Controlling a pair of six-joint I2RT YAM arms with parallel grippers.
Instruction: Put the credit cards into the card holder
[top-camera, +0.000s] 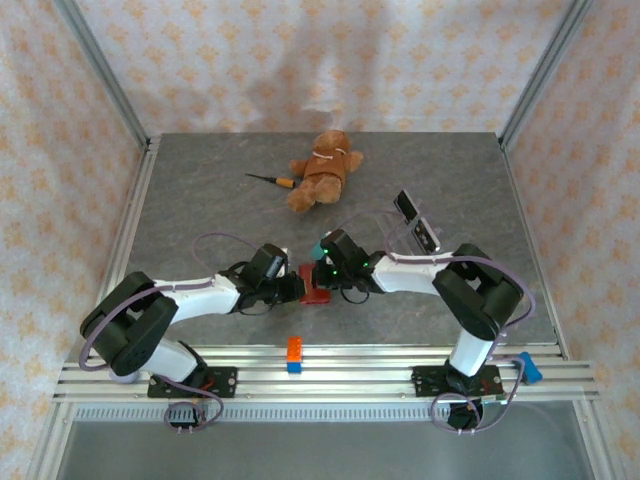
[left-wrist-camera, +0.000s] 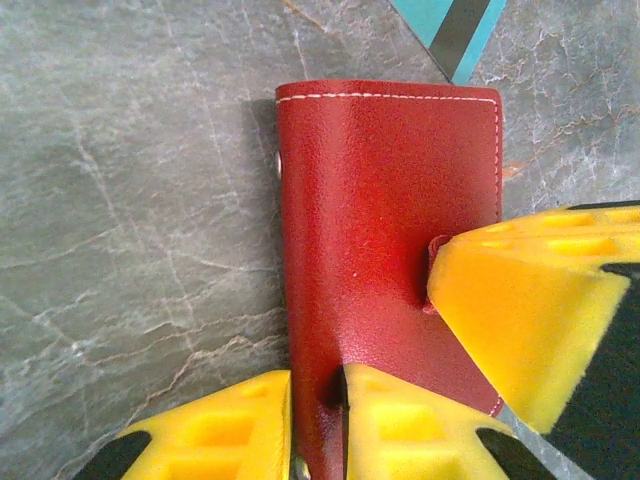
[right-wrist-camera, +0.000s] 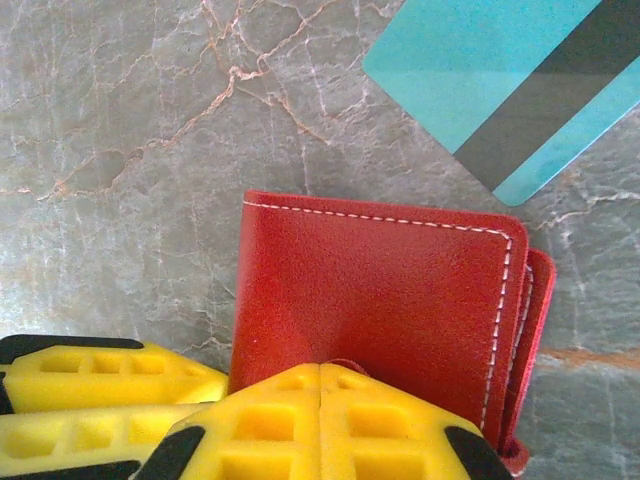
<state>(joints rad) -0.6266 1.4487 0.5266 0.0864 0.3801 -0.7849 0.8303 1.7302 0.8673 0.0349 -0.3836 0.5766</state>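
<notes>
Left wrist: left gripper (left-wrist-camera: 318, 405) is part open at the left edge of the holder (left-wrist-camera: 390, 220); right gripper (right-wrist-camera: 320, 390), closed tight, rests its tips on the flap. The one holder lies folded on the table (left-wrist-camera: 120, 200). One teal card (right-wrist-camera: 480, 70) sits just beyond it, not yet in. Loading seems barely begun.

White arms (top-camera: 200, 292) with black joints, looped purple cables (top-camera: 215, 240); yellow tool fingers (left-wrist-camera: 520, 300), black-edged, with rectangular recesses.
</notes>
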